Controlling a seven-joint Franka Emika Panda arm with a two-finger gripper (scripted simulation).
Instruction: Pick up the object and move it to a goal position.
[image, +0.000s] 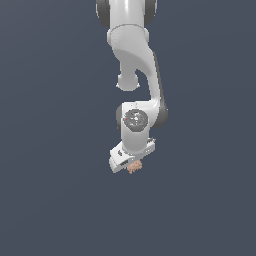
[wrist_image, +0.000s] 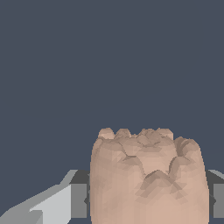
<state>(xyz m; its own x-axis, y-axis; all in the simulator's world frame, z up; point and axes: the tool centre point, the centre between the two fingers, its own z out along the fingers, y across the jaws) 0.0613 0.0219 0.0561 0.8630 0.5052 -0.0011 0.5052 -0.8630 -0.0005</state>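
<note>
The object (wrist_image: 148, 175) is a tan-pink, mottled, roughly cube-shaped lump that fills much of the wrist view. It sits between the two grey fingers (wrist_image: 78, 200), touching both, so the gripper (wrist_image: 148, 202) is shut on it. In the exterior view the white arm reaches down the middle of the picture. The gripper (image: 132, 164) is tilted, with the object (image: 134, 168) peeking out as a small tan speck under the white hand. The fingertips are hidden there by the hand.
A plain dark blue-grey surface (image: 55, 200) surrounds the arm on all sides. No other item or edge shows in either view.
</note>
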